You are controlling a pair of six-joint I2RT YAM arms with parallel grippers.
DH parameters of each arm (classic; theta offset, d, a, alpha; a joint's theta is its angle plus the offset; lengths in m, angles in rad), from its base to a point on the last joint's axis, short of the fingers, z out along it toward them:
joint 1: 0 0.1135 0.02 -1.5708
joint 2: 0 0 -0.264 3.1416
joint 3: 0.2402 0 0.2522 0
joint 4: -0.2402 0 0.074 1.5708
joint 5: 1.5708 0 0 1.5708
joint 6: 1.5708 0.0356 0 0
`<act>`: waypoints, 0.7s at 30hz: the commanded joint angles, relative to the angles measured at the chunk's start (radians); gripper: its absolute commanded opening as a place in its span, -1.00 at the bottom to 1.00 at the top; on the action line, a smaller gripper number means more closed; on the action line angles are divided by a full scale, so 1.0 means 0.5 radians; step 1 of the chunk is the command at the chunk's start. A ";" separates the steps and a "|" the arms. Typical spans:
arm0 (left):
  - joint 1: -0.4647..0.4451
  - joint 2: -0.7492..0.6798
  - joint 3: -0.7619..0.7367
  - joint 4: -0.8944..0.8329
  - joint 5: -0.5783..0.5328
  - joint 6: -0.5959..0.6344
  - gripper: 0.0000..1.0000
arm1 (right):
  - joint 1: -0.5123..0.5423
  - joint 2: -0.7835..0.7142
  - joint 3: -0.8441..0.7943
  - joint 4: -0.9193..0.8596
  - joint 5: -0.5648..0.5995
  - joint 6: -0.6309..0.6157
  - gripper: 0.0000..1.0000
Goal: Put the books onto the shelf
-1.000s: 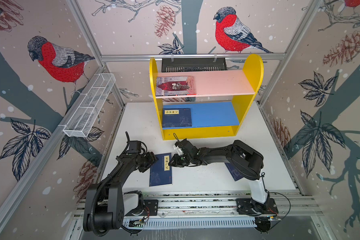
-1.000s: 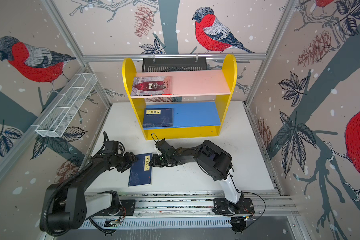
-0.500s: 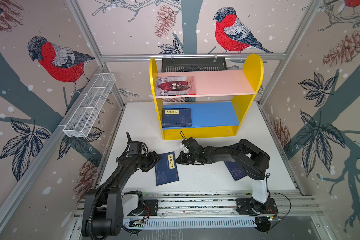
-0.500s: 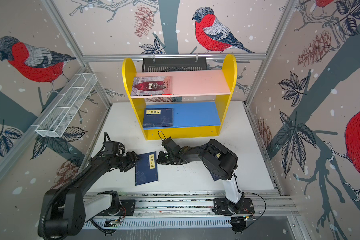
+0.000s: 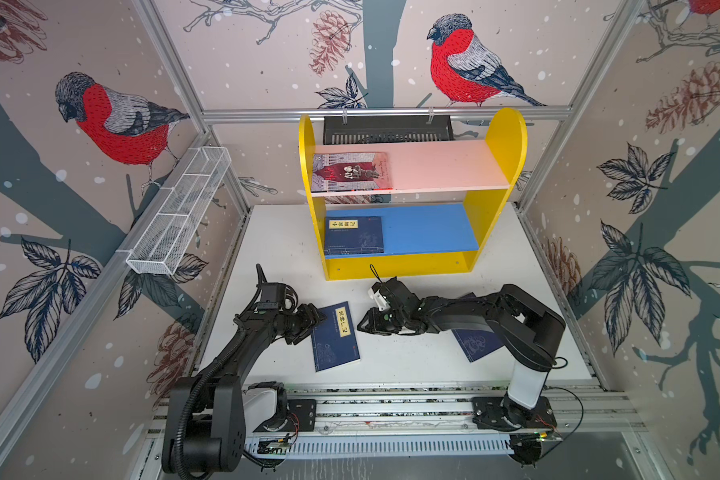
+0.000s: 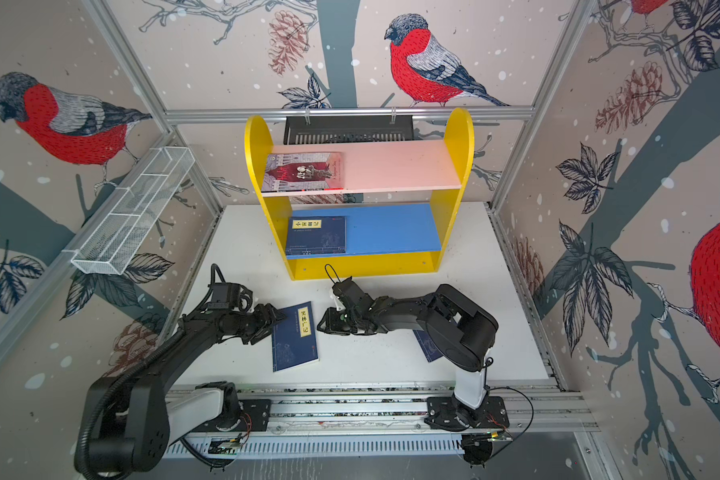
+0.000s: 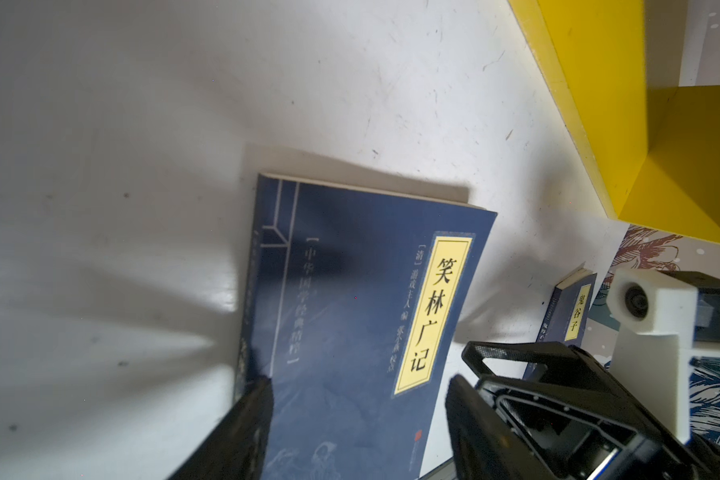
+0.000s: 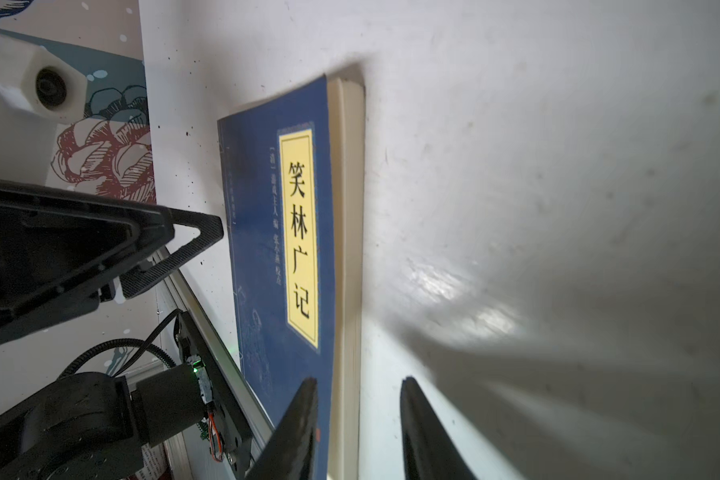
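Note:
A navy book [image 5: 335,336] with a yellow title label lies flat on the white table in front of the shelf [image 5: 497,187]. My left gripper [image 5: 314,320] is open at that book's left edge, and in the left wrist view the cover [image 7: 350,311] shows between its fingers. My right gripper [image 8: 358,380] is open at the book's right edge, with one finger over the cover and the other beside the page edge. A second navy book [image 5: 476,343] lies partly under the right arm. On the shelf, a grey-lilac book [image 5: 350,172] rests on the pink board and a navy book [image 5: 354,235] on the blue board.
A white wire basket [image 5: 179,216] hangs on the left wall. A black slotted tray [image 5: 387,129] hangs behind the shelf. The arms' base rail [image 5: 391,411] runs along the table's front edge. Patterned walls enclose the table on three sides.
The navy table book has slid a little to the right and turned. The right gripper has drawn back to the right and opened off the book's edge. The left gripper followed the book.

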 commanded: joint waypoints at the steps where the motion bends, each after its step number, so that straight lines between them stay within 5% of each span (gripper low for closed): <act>1: -0.028 0.001 0.027 -0.068 -0.011 0.042 0.33 | 0.000 -0.004 0.004 0.157 -0.067 0.022 -0.25; 12: -0.030 0.102 0.105 -0.212 -0.352 0.024 0.35 | -0.003 0.159 0.154 0.117 -0.112 0.030 -0.21; 21: -0.085 0.224 0.027 -0.072 -0.107 0.020 0.29 | -0.018 0.178 0.150 0.046 -0.143 0.017 -0.19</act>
